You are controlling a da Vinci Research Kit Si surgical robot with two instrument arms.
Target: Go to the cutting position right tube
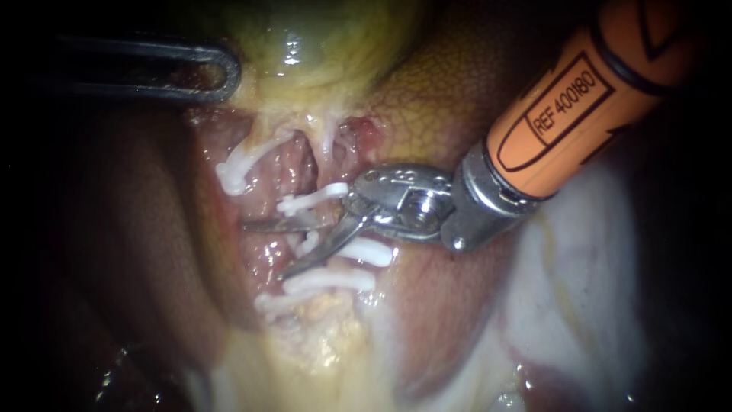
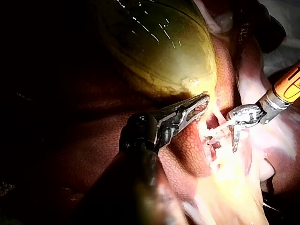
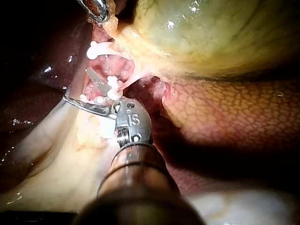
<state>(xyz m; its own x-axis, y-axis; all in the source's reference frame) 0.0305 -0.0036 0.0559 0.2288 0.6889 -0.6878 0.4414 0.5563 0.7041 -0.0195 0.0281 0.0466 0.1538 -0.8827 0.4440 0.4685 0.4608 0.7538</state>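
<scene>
The right tube (image 1: 329, 149) runs down from the gallbladder (image 1: 320, 46) and carries three white clips (image 1: 313, 198), (image 1: 367, 250), (image 1: 329, 281). My right instrument (image 1: 261, 251) comes in on an orange shaft, its two blades open around the tube between the upper clip and the middle one. In the right wrist view the blades (image 3: 77, 84) spread ahead of the metal wrist among the clips. The left tube holds one clip (image 1: 235, 169). My left instrument (image 1: 223, 72) sits at the gallbladder's neck; in the left wrist view its jaws (image 2: 199, 103) are shut on the gallbladder's edge.
Dark red liver (image 1: 130, 252) lies to the left and liver (image 1: 442, 305) to the lower right of the dissected bed. Pale yellow fat (image 1: 320, 343) lies below the clips. White tissue (image 1: 579, 290) covers the right side under the orange shaft.
</scene>
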